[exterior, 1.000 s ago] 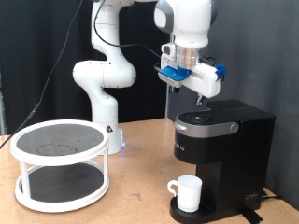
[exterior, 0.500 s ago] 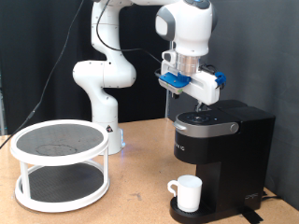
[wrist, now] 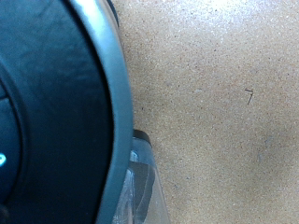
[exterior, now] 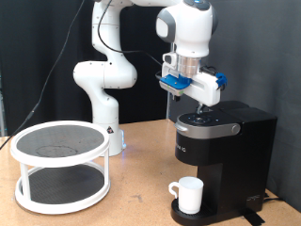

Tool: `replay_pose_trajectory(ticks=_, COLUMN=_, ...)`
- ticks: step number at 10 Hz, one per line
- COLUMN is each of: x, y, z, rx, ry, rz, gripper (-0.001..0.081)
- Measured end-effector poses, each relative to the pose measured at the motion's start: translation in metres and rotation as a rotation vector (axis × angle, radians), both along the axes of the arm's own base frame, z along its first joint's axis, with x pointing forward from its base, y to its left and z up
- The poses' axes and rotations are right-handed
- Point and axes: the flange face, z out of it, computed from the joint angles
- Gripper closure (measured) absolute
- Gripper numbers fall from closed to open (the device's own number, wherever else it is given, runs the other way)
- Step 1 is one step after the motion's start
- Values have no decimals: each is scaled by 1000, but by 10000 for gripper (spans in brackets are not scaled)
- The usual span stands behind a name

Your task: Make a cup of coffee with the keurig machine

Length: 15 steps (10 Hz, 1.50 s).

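The keurig machine (exterior: pixel 218 155), boxy matte black with a silver-rimmed top panel, stands at the exterior view's right with its lid down; the cup (exterior: pixel 188 195), plain white, sits on its drip tray. The gripper (exterior: pixel 200 104) hovers just above the top panel; whether its fingers are apart cannot be told. The wrist view shows only the machine's dark curved top (wrist: pixel 51 112), its clear water tank and the wooden table (wrist: pixel 220 112). Since half a second ago nothing visibly shifts.

I work in a lab: black curtain (exterior: pixel 28 56) behind me, bare wooden table (exterior: pixel 132 202) below, my base (exterior: pixel 105 132) bolted at ten o'clock.
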Motion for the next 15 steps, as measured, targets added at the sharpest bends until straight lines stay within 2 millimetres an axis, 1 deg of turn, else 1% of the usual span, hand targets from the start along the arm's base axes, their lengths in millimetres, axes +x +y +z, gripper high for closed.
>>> replay_pose_trajectory(ticks=3, x=-5, y=-15, z=8, rx=4, ry=-16, rz=-12, gripper=72)
replay_pose_trajectory(ticks=6, x=-6, y=-26, z=2, rx=-6, ry=2, rz=-33, gripper=72)
replay_pose_trajectory(ticks=10, x=-5, y=-28, z=-3, rx=-6, ry=-10, rz=-34, gripper=72)
replay_pose_trajectory(ticks=15, x=-4, y=-24, z=-4, rx=-3, ry=-16, rz=-21, gripper=72)
